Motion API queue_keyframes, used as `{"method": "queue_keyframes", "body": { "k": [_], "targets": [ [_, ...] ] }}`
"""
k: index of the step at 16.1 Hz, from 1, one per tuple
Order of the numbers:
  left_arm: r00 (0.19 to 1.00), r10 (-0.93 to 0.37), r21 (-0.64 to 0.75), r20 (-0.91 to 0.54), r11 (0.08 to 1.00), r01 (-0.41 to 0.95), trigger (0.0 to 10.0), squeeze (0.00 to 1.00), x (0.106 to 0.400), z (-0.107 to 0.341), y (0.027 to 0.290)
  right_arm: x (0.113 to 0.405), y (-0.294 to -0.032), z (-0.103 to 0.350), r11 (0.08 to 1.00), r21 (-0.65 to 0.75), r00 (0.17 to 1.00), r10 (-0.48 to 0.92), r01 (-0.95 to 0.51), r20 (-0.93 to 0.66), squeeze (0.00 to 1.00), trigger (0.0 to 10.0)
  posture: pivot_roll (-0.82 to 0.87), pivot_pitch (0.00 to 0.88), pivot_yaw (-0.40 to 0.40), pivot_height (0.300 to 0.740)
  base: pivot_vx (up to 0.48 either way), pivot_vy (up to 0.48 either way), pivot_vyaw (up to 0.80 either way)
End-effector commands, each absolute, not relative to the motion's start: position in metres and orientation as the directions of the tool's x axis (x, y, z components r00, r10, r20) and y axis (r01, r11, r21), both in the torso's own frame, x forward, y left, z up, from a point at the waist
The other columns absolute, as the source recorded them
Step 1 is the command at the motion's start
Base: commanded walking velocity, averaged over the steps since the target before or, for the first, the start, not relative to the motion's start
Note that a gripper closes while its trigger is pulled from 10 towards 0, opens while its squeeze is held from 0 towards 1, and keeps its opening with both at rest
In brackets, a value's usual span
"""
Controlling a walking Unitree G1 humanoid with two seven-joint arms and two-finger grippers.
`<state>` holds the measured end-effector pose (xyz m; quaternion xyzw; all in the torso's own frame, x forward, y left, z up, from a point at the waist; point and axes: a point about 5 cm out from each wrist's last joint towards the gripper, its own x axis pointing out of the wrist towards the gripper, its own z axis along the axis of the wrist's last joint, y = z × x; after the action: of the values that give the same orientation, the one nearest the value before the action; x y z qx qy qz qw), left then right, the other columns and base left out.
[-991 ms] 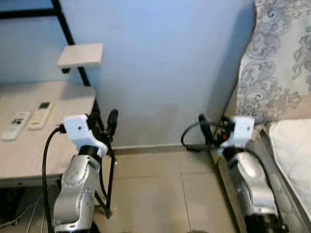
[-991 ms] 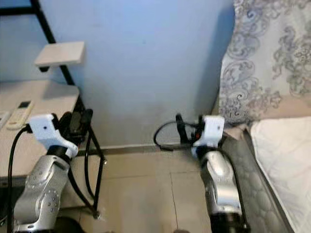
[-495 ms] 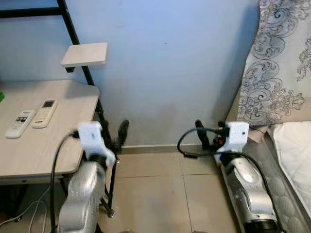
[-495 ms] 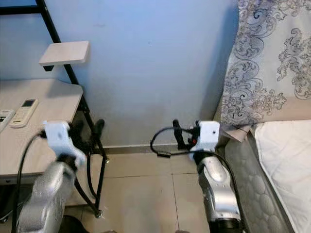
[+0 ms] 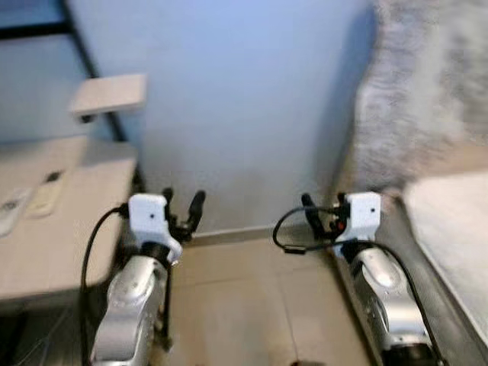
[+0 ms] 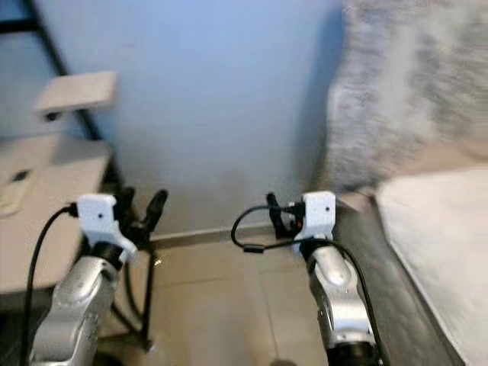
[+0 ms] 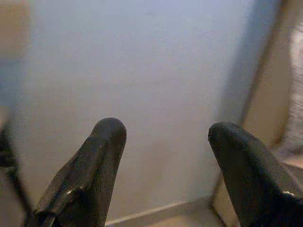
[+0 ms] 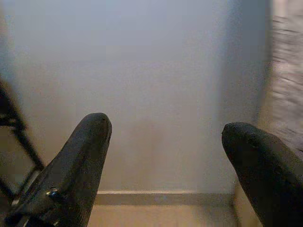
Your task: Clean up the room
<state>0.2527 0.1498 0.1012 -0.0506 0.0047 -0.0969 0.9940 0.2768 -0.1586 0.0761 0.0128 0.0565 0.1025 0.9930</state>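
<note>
Blue wall [image 5: 252, 114] ahead, head views blurred, so the robot is likely turning or walking. Bed [image 5: 450, 229] with pale mattress on the right, patterned grey fabric [image 5: 427, 99] hanging above it. Tiled floor [image 5: 244, 305] between bed and bench, bare as far as visible. Wooden bench [image 5: 61, 213] on the left, with a small shelf [image 5: 107, 95] on a black frame above it. Two remote controls [image 5: 46, 198] lie side by side on the bench top, well apart from both arms.

Left pincer [image 5: 181, 213] is raised in front of the bench corner, fingers spread, nothing between them. Right pincer [image 6: 276, 216] is raised near the bed edge; its wrist view shows the fingers apart and empty, pointing at the wall and skirting.

Step in hand, judged: locating something to pick up. Do it well: stop moving so the view sharpens, face the bed, keep the right arm clear of its edge, then approach the thing to pick up from above with fingers across its narrow side.
</note>
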Motion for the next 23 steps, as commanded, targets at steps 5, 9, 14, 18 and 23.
{"method": "queue_keyframes", "body": {
  "k": [5,9,14,18,23],
  "targets": [
    [0.969,-0.245,-0.073,0.014,0.967,0.246,10.0,0.00,0.257,0.101,0.143,0.282,-0.151,0.081,0.974,-0.009,0.971,0.224,-0.226,-0.086,0.00,10.0,-0.16,0.000,0.098,0.740,0.000,-0.180,-0.67],
    [0.970,-0.244,-0.085,0.023,0.966,0.245,10.0,0.00,0.262,0.100,0.139,0.284,-0.157,0.081,0.977,0.007,0.972,0.211,-0.211,-0.102,0.00,10.0,-0.16,0.000,0.071,0.740,0.000,-0.456,-0.67],
    [0.952,-0.303,-0.087,0.047,0.948,0.306,10.0,0.00,0.266,0.102,0.131,0.290,-0.157,0.085,0.977,0.001,0.973,0.211,-0.212,-0.088,0.00,10.0,-0.16,0.000,0.069,0.740,0.000,-0.112,-0.67],
    [0.943,-0.331,-0.076,0.040,0.940,0.333,10.0,0.00,0.266,0.102,0.133,0.289,-0.161,0.084,0.985,0.013,0.982,0.174,-0.173,-0.077,0.00,10.0,-0.16,0.000,0.080,0.740,0.000,0.480,-0.68],
    [0.935,-0.352,-0.070,0.024,0.933,0.353,10.0,0.00,0.266,0.100,0.135,0.287,-0.160,0.082,0.986,0.011,0.983,0.166,-0.166,-0.075,0.00,10.0,-0.16,0.000,0.087,0.740,0.000,0.480,-0.68]
  ]
}}
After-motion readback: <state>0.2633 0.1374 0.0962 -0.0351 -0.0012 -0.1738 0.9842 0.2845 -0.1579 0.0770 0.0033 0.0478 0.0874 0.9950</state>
